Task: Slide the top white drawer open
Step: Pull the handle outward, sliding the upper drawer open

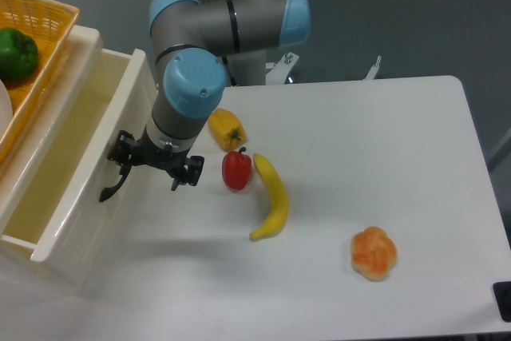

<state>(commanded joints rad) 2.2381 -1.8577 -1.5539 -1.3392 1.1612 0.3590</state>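
1. The top white drawer sits at the left edge of the table, pulled well out of its cabinet so that its pale, deep inside shows from above.
2. The gripper is at the drawer's front panel, with the arm reaching down to it from the back of the table.
3. Its black fingers sit at the top of the curved black handle, and the handle's lower end sticks out below them.
4. The fingers are open, not clamped on the handle but just hooked around it.
5. A wicker basket rests on top of the cabinet, and a green pepper lies in it.
6. On the table just right of the gripper are a yellow pepper and a red pepper, close together.
7. A banana lies right beside the red pepper, on its right.
8. An orange bun-like thing lies well apart, toward the front right of the table.
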